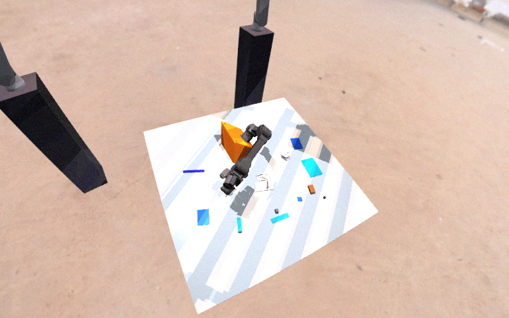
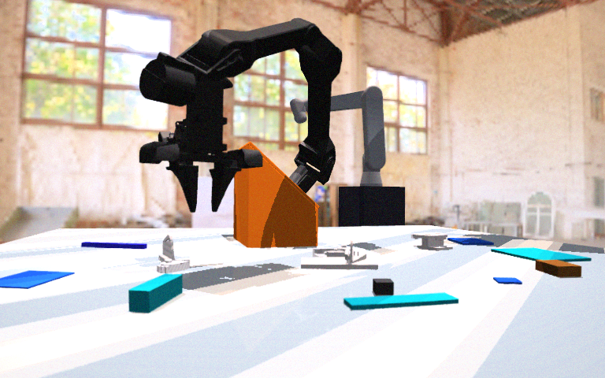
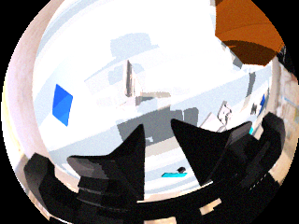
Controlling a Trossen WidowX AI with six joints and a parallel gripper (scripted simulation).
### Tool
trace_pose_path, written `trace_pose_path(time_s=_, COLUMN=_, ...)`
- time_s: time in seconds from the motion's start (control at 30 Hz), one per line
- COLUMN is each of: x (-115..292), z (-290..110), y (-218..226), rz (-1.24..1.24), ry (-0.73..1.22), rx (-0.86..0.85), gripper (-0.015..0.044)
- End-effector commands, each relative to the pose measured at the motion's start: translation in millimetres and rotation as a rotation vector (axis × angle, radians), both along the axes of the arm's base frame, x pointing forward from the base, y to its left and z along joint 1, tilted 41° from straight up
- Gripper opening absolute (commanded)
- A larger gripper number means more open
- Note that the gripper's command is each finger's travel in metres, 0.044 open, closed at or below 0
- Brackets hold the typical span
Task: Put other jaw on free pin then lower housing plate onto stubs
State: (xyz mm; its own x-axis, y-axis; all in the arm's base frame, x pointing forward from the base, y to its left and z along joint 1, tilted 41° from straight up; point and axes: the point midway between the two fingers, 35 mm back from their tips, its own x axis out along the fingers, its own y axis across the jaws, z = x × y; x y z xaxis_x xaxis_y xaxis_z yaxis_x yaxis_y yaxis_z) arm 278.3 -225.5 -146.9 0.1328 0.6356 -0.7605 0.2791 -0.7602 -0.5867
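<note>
From where I stand, a teal block [image 1: 239, 225] [image 2: 156, 292] lies towards the near left corner of the desk [image 1: 210, 267] [image 2: 296, 337] [image 3: 93, 56]. Beyond it, left of centre, sits what I take for the loose jaw [image 2: 173, 266] [image 3: 130, 84], a pale piece with an upright part. The gripper [image 1: 227, 189] [image 2: 203, 211] [image 3: 157, 122] hangs above the desk on that side, fingers partly apart, nothing between them. Nearer the middle is the pale base [image 1: 263, 188] [image 2: 339, 266] [image 3: 224, 114]; its pins and gear teeth are too small to judge. The likely housing plate [image 1: 285, 156] [image 2: 430, 241] waits farther back, towards the right edge. The step in hand seems to be fetching the jaw: the next move needs the fingers lined up, wide enough to straddle its upright part, then lowered without tipping it.
</note>
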Motion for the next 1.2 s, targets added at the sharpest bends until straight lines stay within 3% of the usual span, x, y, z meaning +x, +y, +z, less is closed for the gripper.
trace_pose_path(time_s=0.0, x=0.0, z=0.0, y=0.1, rz=0.000, ry=0.000, rx=0.000, gripper=0.0072)
trace_pose_path(time_s=0.1, x=0.0, z=0.0, y=0.1, rz=0.000, ry=0.000, rx=0.000, gripper=0.0000)
trace_pose_path(time_s=0.67, x=0.0, z=0.0, y=0.1, rz=0.000, ry=0.000, rx=0.000, gripper=0.0000)
trace_pose_path(time_s=1.17, x=0.0, z=0.0, y=0.0, rz=0.000, ry=0.000, rx=0.000, gripper=0.0394)
